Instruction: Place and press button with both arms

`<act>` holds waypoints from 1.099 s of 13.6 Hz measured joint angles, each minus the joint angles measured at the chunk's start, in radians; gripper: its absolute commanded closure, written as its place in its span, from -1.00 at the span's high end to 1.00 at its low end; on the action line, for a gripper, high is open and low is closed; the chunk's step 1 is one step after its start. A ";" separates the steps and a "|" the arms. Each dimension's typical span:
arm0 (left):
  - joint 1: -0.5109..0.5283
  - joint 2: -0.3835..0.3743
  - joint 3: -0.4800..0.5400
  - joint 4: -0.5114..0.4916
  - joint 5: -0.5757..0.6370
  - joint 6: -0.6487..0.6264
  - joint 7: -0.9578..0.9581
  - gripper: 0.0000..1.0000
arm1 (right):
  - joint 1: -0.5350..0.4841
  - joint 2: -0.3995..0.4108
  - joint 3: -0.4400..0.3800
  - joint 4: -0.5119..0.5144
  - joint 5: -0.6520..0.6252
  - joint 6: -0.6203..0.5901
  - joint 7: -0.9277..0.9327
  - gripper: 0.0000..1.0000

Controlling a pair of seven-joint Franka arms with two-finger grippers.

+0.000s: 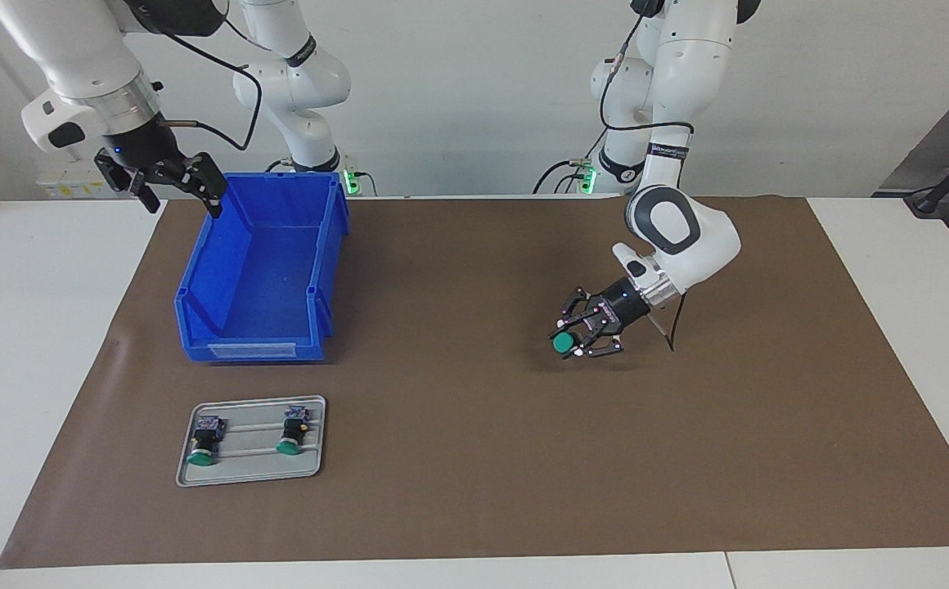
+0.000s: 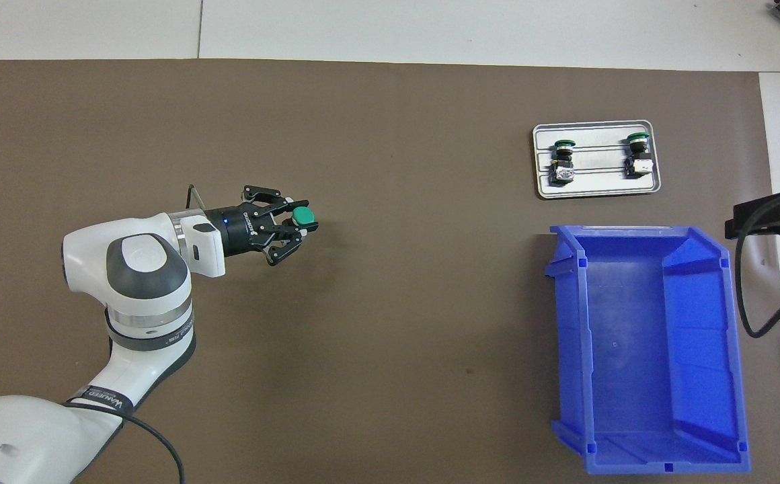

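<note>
the white bench [image 1: 49, 343] carries a wide brown mat [image 1: 483, 458] that covers most of its top. the two white arms rise from the robots' edge: the left arm [image 1: 679, 221] bends down low over the mat toward its own end of the bench, while the right arm [image 1: 90, 74] waits raised at the right arm's end. a large blue bin [image 1: 266, 270] sits on the mat toward the right arm's end, its open front facing away from the robots, and nothing shows inside it. farther from the robots than the bin, just off its open front, lies a small grey tray [image 1: 252, 478] with two spare buttons [image 1: 201, 446] lying side by side on it, green caps pointing away from the robots. the right claw [image 1: 170, 186] hangs over the mat's edge beside the bin's rim farthest from the robots, its fingers spread wide and gripping nothing. the left claw [image 1: 579, 337] is tilted nearly level, low over bare mat well apart from the bin and tray, its fingers narrowed around the black body of the button [image 1: 563, 343]; the round green cap sticks out past the fingertips. whether the button touches the mat cannot be told.
</note>
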 measured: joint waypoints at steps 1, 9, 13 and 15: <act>0.000 0.002 -0.001 -0.003 -0.067 -0.029 0.040 -1.00 | 0.000 0.000 0.000 0.000 0.000 0.000 0.000 1.00; -0.015 0.013 -0.004 -0.057 -0.406 -0.154 0.261 -1.00 | -0.002 0.005 0.000 0.016 0.035 -0.036 0.000 1.00; -0.025 0.014 -0.003 -0.076 -0.443 -0.170 0.339 -1.00 | 0.001 0.011 0.000 0.015 0.043 -0.036 0.000 1.00; -0.024 0.015 0.002 -0.086 -0.455 -0.198 0.359 -1.00 | -0.005 0.011 -0.003 0.015 0.043 -0.036 0.000 1.00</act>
